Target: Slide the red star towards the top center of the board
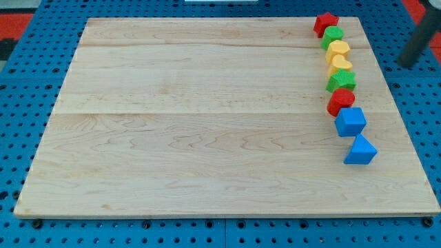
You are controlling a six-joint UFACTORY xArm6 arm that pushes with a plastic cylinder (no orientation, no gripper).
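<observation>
The red star (326, 24) sits at the top right corner of the wooden board (207, 124), at the head of a column of blocks. Right below it and touching is a green block (333, 36). My tip (408, 62) is off the board's right edge, over the blue pegboard, well to the right of the red star and level with the yellow blocks. It touches no block.
Below the green block the column runs down the right side: a yellow block (337, 50), a yellow heart (340, 65), a green star (341, 81), a rounded red block (340, 101), a blue cube (351, 121) and a blue triangle (360, 150).
</observation>
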